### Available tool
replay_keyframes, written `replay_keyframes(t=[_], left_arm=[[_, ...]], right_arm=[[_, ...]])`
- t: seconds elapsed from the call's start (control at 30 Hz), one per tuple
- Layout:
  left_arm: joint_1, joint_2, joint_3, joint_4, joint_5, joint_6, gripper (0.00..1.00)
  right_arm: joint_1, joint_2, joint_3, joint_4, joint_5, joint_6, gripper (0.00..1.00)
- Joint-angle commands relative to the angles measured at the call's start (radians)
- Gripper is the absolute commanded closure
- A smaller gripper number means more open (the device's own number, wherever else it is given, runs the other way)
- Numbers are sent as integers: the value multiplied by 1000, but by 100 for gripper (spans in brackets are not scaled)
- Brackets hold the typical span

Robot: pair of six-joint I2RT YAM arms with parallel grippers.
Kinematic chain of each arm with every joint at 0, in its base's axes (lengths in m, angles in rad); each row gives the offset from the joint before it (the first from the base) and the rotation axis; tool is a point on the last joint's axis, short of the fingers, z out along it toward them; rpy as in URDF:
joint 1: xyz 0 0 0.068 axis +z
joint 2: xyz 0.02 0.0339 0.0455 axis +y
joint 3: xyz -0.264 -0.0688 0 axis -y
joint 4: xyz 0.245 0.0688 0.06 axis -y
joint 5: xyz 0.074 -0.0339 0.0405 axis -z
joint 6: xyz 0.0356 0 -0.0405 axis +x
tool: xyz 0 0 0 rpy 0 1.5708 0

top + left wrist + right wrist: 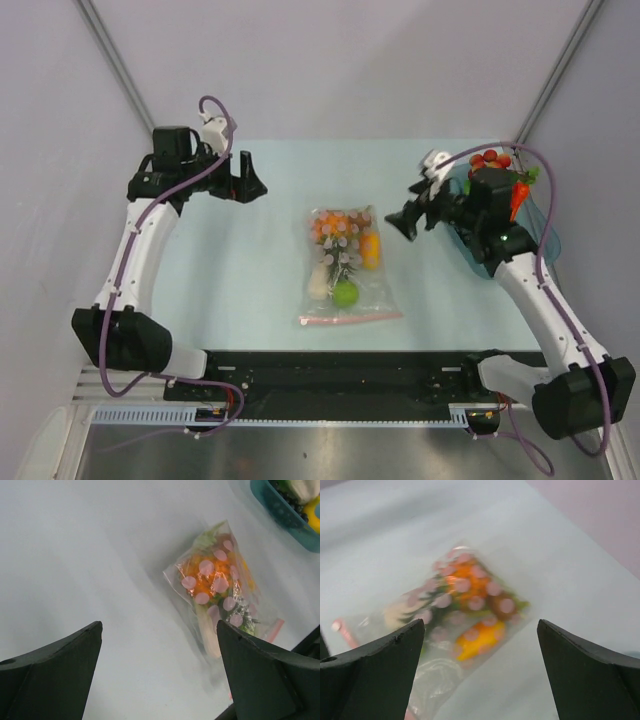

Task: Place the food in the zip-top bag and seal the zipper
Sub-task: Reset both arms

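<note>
1. Nearest the arm bases: the zipper (350, 319), a thin pink-red strip lying flat across the bag's near edge. Couldn't tell whether it was pressed shut.
2. Just behind it, the zip-top bag (335, 235) lay flat mid-worktop (230, 300), mouth toward the bases. Inside were a green ball (346, 293), a yellow-orange piece (370, 250), green stalks and orange bits at the far end.
3. Handling (judgement): thin clear film, so light, crinkly and slippery, and likely to skate on the worktop if pushed. The contents were hard lumps that would shift and bulge the mouth. Best hold prob. the zipper strip, the stiffest part: pin one end w/ one gripper, then pinch and slide along w/ the other. Avoid grabbing the film over the food.
4. Left gripper (255, 178) was off to the bag's left and farther back, jaws spread wide, holding nothing, well apart from the bag.
5. Right gripper (400, 226) was near the bag's far right corner, not touching, jaws likewise wide w/ nothing between them.
6. Farthest, right side: the teal bowl (548, 240) behind the right wrist, w/ a carrot (518, 197) and strawberries (490, 158) showing, so some food was not yet bagged.
7. Writing/brands: none readable, only pink dots printed on the bag.
</note>
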Motion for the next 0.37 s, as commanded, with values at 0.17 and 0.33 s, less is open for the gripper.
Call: replay_keyframes(t=[0.17, 0.33], left_arm=[[11, 64, 128, 20, -142, 22, 0], [20, 101, 137, 33, -197, -30, 0]], right_arm=[[-397, 100, 94, 68, -43, 289, 0], [-492, 123, 111, 88, -43, 343, 0]])
